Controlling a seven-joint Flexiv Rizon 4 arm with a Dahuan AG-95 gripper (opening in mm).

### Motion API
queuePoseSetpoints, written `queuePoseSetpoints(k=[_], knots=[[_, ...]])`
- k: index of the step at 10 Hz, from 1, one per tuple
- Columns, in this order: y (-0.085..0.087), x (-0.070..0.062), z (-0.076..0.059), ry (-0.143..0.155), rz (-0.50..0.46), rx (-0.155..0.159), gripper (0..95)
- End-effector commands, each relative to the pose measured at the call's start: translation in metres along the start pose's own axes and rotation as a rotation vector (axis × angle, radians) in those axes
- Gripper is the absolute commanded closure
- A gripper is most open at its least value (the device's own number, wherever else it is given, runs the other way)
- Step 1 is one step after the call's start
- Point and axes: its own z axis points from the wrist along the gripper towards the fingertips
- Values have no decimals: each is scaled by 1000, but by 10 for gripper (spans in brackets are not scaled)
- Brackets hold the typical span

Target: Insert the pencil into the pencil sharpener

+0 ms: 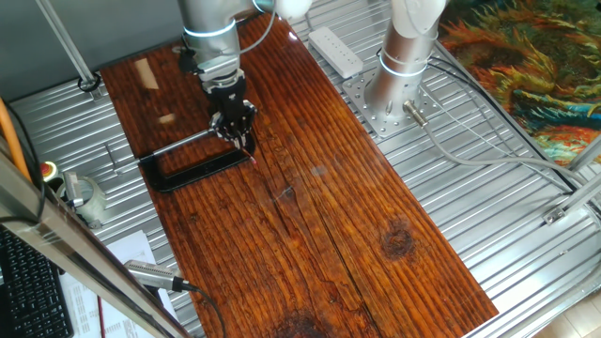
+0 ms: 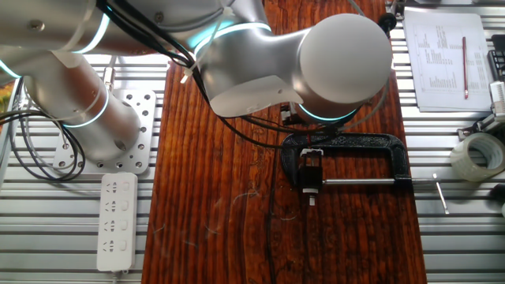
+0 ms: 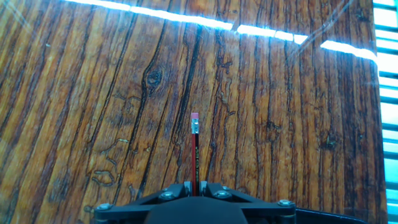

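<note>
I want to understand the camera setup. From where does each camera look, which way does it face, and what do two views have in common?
One fixed view: high, off one end of the table, looking down along it; shows arm and gripper at the black clamp.
The other fixed view: overhead; arm covers much, gripper visible.
Hand view: on the hand, facing wood; gripper holds the pencil.
Both fixed views share the clamp.
</note>
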Motion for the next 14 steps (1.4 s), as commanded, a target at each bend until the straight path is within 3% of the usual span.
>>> queuePoseSetpoints(k=[1, 10, 14], knots=[[0, 0, 0, 1, -6, 3, 950], [2, 5, 1, 14, 4, 12, 950], [-1, 12, -2, 29, 56, 14, 950]])
